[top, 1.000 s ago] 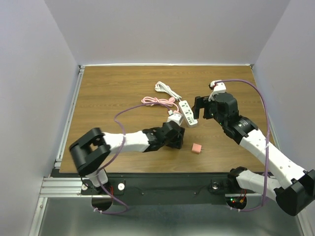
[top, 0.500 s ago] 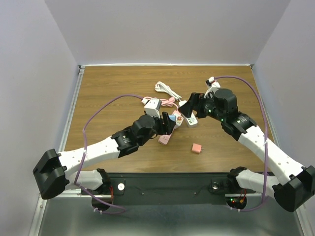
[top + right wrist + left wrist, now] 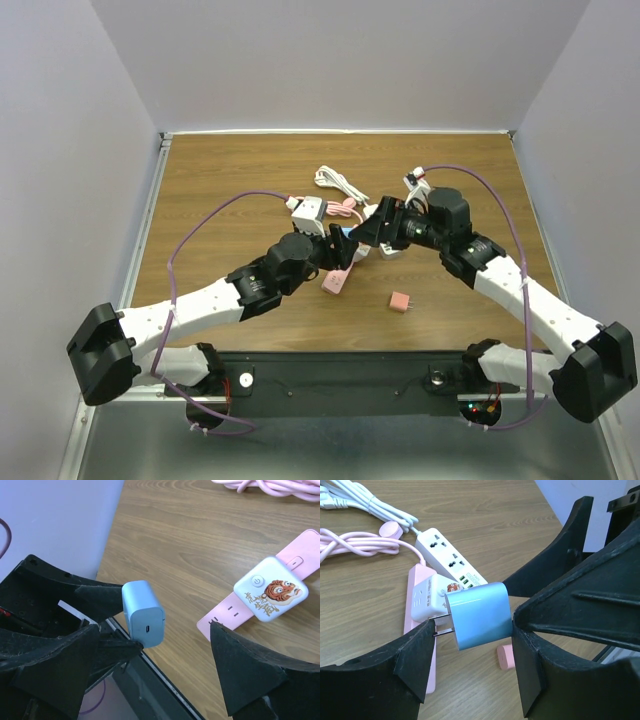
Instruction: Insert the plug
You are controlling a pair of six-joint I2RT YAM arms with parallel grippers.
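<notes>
Right end effector [image 3: 371, 230] moved closer, gaping; left end effector [image 3: 471, 625] grips plug [image 3: 481, 614] above walled wooden table [image 3: 220, 190].

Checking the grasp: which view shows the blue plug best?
Left wrist: the plug fills mid-frame, prongs visible, pinched in the left gripper. Right wrist shows its port end, prongs hidden; top external shows just a small blue speck.

Off-task items I see on the wooden table [image 3: 220, 180]
A white power strip [image 3: 451, 554] lies flat. Its coiled white cord [image 3: 338, 183] lies just behind it, and a small pink block [image 3: 401, 301], perhaps an adapter, sits nearer me, well apart.
</notes>
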